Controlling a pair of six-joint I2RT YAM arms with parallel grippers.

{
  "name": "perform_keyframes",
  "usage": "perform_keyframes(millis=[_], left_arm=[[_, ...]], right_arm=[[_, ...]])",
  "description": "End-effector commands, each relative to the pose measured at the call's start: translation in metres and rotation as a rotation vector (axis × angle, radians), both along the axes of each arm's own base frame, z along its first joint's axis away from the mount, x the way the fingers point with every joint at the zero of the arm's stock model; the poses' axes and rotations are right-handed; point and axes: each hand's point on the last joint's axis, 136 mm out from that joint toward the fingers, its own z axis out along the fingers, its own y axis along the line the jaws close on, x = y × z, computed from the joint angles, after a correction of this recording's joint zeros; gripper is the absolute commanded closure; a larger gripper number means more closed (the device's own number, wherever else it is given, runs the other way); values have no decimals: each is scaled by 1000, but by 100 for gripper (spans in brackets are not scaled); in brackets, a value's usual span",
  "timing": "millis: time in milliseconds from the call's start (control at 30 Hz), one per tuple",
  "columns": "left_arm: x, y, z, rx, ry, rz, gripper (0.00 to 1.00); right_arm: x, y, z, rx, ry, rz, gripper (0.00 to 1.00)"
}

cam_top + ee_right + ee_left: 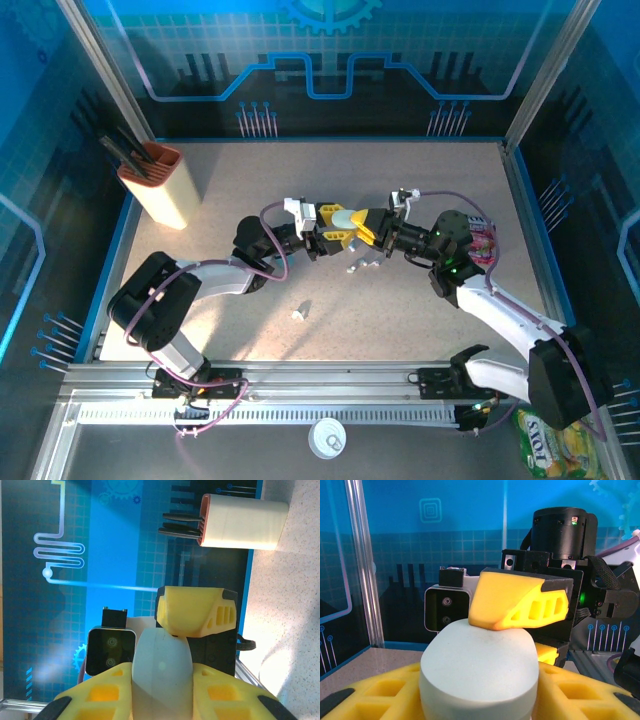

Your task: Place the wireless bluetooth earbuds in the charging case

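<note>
Top view down on table (420, 200), wrist views close — facing each other across the case (480, 670)

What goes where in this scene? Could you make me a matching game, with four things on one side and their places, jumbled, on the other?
Things
1. pale case
2. lone earbud
3. cream holder of dark tools
4. green and yellow packet

Places
A. standing at the far left of the table
B. gripped between the left pincer and the right pincer, mid-table
C. lying loose on the table's near half
D. off the table, at the near right corner

Pairs: 1-B, 2-C, 3-A, 4-D
</note>
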Motion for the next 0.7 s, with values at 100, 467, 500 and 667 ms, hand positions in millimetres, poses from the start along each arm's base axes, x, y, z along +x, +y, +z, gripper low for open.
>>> perform_keyframes(millis=[100,467,500,667], left_arm=[[-9,-5,6,-7,-49,-48,52],[-11,-7,2,7,-64,-61,49],[-11,-7,2,6,-62,-61,49],[-12,-7,0,12,-65,-66,51]], right_arm=[[-1,2,4,10,-33,2,97],[0,2,4,23,-25,-4,97],[0,2,5,24,-24,-5,97],[0,1,5,28,-22,-8,97]])
